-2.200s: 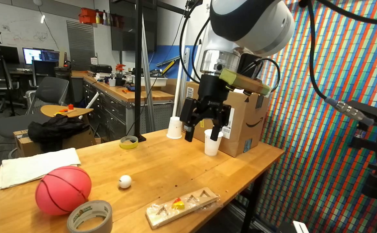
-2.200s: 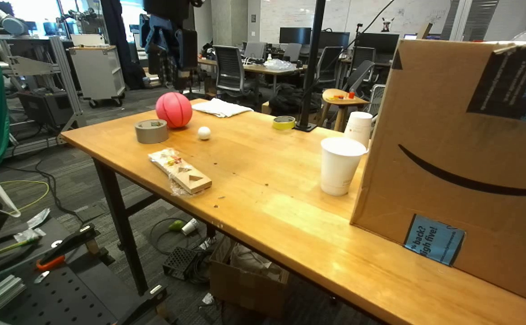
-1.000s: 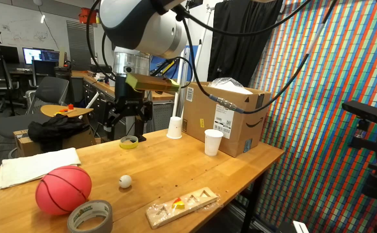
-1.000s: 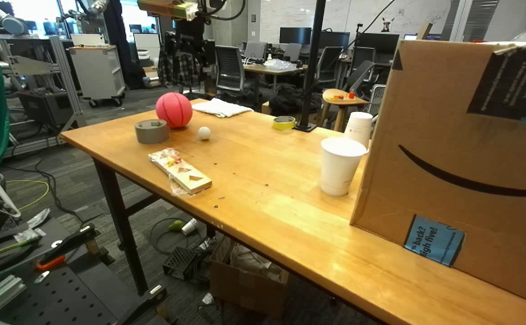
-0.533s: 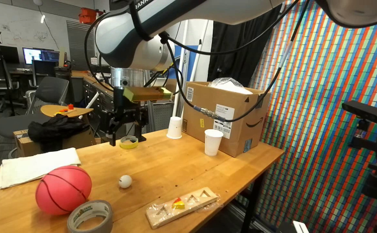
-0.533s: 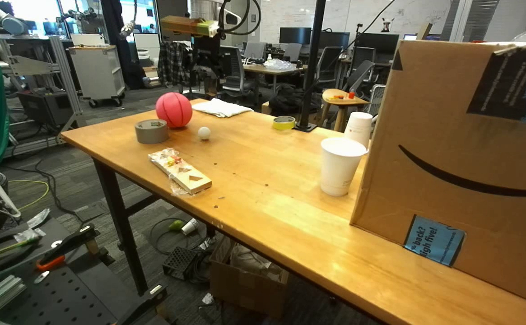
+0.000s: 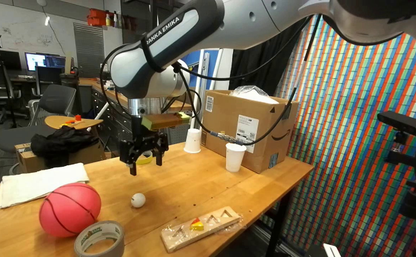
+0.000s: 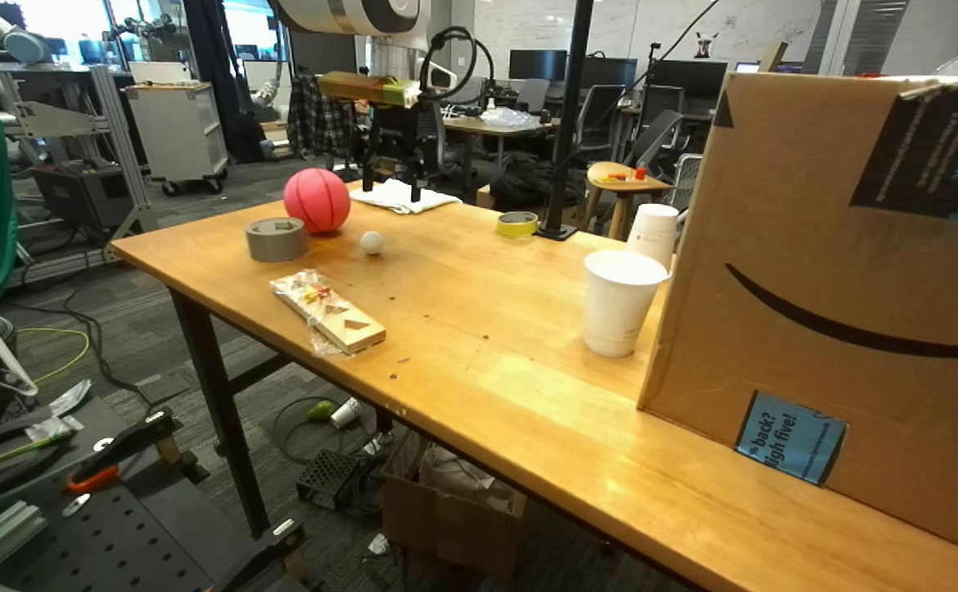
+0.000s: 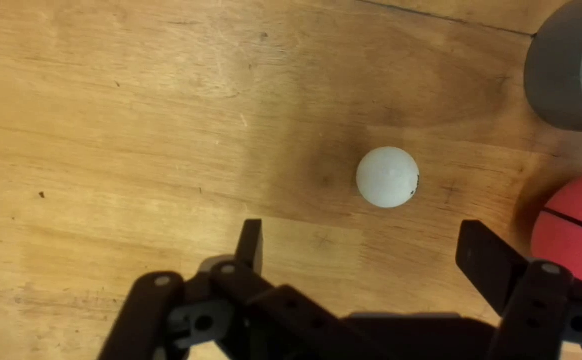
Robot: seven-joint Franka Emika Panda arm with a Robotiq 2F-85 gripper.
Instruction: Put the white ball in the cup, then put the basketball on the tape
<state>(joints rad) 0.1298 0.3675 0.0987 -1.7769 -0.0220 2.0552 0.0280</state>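
In an exterior view, the wide-set, empty fingers (image 7: 133, 169) have come down nearer the white ball (image 7: 138, 200) on the desk (image 7: 179, 180). In an exterior view, the cup (image 8: 620, 308) stands well apart. The wrist view puts the white ball ahead of the fingers: grasping seems next.

The table (image 8: 479, 386) holds two balls (image 8: 317, 201) (image 8: 372, 242), two tape rolls (image 8: 276, 244) (image 8: 516, 230), one upright cup (image 8: 620, 306).

The wrist view's right edge cuts off the basketball (image 9: 575, 237) and the tape (image 9: 556, 72)
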